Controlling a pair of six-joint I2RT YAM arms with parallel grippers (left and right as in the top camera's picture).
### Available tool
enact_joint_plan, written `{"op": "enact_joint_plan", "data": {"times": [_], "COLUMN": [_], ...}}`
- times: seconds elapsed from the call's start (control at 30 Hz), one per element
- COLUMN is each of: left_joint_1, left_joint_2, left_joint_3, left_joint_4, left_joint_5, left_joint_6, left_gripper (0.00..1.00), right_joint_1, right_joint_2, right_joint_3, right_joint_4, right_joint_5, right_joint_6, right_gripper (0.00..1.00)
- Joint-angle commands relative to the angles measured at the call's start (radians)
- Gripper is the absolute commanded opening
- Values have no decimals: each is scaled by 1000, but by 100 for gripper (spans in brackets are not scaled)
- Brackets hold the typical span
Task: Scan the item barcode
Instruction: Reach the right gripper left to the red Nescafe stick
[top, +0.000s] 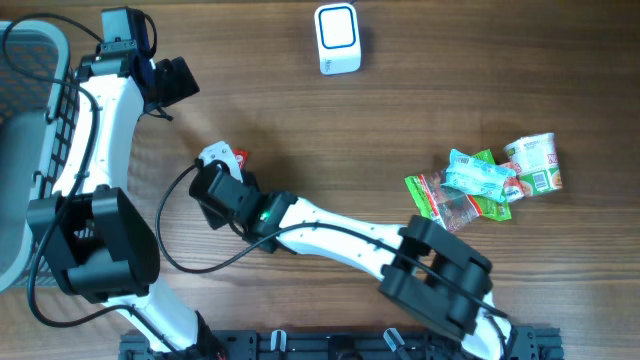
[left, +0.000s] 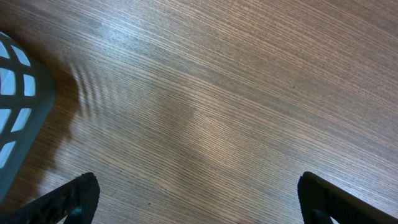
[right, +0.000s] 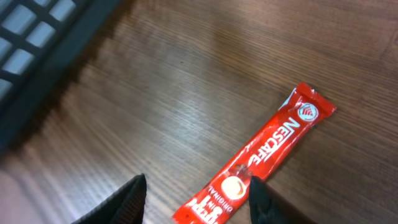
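Note:
A red Nescafe coffee sachet (right: 267, 152) lies flat on the wooden table, its lower end between my right gripper's fingers. That gripper (right: 196, 200) is low over the sachet with its jaws apart. The right fingertip (right: 262, 198) sits at the sachet's edge and the left one stands clear of it. From overhead the right gripper (top: 222, 168) is left of centre, with a bit of the sachet (top: 239, 157) showing beside it. The white barcode scanner (top: 337, 38) stands at the far edge. My left gripper (top: 178, 80) (left: 202, 202) hangs wide open over bare wood.
A grey mesh basket (top: 30, 140) (left: 12, 112) (right: 37, 43) stands along the left edge. A heap of snack packets and a small cup (top: 488, 182) lies at the right. The right arm (top: 340, 235) stretches across the near middle of the table.

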Motion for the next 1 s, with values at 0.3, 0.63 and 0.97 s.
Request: {"op": "enact_joint_plan", "data": {"times": [0.3,0.63,0.97], "left_joint_1": [1,2,1], "left_joint_2": [-2,-2,-2], "left_joint_3": [0,0,0], "left_joint_4": [2,2,2], "left_joint_5": [6,6,6], "left_joint_6": [-2,-2,-2], "left_gripper": [100,100,100], "right_joint_1": [-40,-229,-391], "right_joint_2": [161,-12,-57], "right_joint_3": [17,17,17], "right_joint_4": [-132,-597,-742], "right_joint_5": [52,-140,-229], "right_joint_6": [-75,-191,-303], "right_gripper": [44,44,45]}}
